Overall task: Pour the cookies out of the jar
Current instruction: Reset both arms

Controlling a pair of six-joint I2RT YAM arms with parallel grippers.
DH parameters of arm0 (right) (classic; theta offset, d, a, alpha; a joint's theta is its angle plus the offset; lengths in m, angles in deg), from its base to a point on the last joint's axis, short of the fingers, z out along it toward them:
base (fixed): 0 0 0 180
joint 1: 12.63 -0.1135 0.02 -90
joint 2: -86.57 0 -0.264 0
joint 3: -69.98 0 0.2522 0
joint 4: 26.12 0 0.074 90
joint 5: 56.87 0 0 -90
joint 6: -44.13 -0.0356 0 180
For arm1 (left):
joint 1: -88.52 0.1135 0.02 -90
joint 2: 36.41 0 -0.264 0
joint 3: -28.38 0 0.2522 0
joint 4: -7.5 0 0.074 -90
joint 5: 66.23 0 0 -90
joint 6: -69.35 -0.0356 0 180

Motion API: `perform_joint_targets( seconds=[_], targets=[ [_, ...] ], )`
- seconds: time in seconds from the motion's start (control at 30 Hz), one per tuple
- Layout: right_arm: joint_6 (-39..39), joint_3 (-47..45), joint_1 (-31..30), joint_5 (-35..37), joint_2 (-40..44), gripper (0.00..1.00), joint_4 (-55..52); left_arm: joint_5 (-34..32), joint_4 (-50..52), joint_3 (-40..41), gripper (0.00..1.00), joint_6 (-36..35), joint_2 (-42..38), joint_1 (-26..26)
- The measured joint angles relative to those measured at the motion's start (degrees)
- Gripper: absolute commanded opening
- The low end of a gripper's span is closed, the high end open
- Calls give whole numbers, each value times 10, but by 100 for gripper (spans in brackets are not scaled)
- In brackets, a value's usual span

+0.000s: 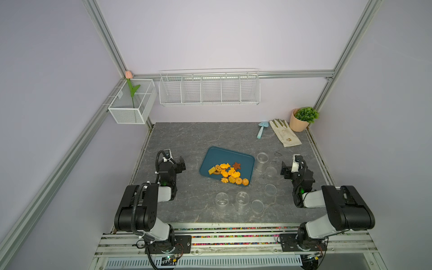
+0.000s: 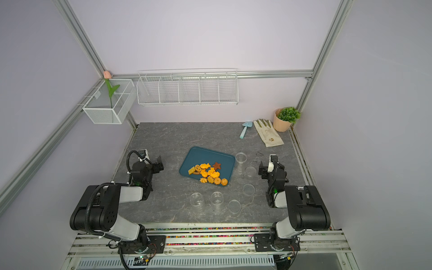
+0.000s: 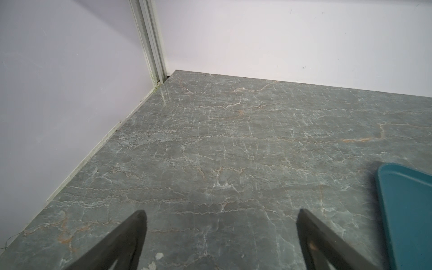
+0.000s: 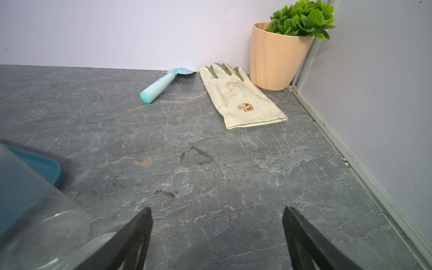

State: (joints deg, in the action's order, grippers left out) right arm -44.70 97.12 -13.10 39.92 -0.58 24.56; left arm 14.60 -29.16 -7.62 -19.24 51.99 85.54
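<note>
The cookies (image 1: pixel 228 173) (image 2: pixel 208 173), orange-yellow biscuits and one brown star, lie heaped on the near part of a teal tray (image 1: pixel 224 155) (image 2: pixel 205 154). A clear jar (image 1: pixel 262 160) (image 2: pixel 240 160) stands upright and empty just right of the tray; it fills a corner of the right wrist view (image 4: pixel 35 222). My left gripper (image 1: pixel 181 164) (image 3: pixel 221 217) is open over bare table left of the tray. My right gripper (image 1: pixel 284 171) (image 4: pixel 217 215) is open right of the jar, with nothing between its fingers.
Two more empty clear jars (image 1: pixel 222 201) (image 1: pixel 242 201) stand near the front, with three clear lids (image 1: pixel 271 171) (image 1: pixel 270 189) (image 1: pixel 257 207) around. A blue trowel (image 4: pixel 161 85), a glove (image 4: pixel 240 98) and a potted plant (image 4: pixel 275 56) sit at the back right corner. Wire baskets (image 1: pixel 209 90) hang on the wall.
</note>
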Motion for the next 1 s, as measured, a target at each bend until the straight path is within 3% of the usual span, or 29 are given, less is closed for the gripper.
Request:
perform_joint_targets(
  seconds=[0.17, 0.4, 0.7, 1.0],
  targets=[
    [1, -6, 0, 1, -1, 89, 16, -13, -29, 24, 99, 3, -3, 0],
    [-29, -19, 12, 64, -12, 89, 30, -19, -7, 6, 99, 5, -2, 0],
    [1, 78, 21, -72, -11, 89, -89, -20, -5, 2, 99, 5, -2, 0],
    [1, 80, 20, -63, -11, 89, -141, -20, -5, 2, 99, 5, -2, 0]
  ],
)
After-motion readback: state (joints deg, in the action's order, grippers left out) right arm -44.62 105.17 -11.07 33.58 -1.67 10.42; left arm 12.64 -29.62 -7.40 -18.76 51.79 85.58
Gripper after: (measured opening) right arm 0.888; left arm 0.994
